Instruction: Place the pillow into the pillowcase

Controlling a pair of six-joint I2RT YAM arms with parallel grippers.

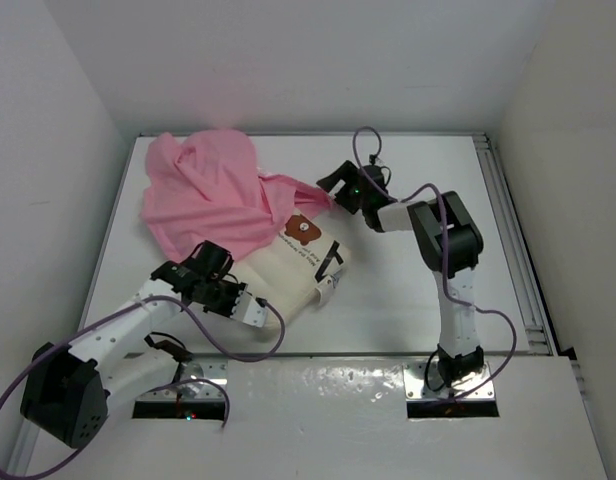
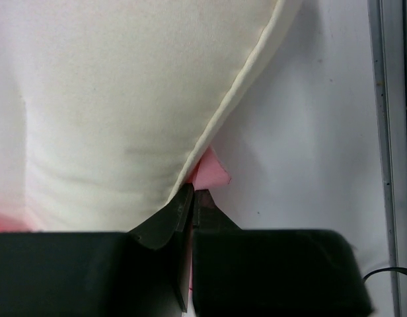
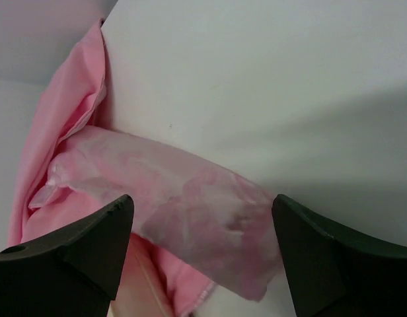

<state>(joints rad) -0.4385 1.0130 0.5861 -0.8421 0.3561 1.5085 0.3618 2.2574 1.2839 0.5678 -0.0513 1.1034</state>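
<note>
On the bench (image 1: 408, 300), my left fingers (image 2: 190, 198) pinch shut on the near corner of the pillow (image 1: 293, 265). Its long axis runs away into the pillowcase (image 1: 203, 190). My right fingers (image 1: 333, 190), spread open, straddle a pink fold at the far side.

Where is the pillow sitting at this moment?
In the top view the pillow lies left of centre on the table, its far end covered by the pillowcase and its near corner at the left gripper.
</note>
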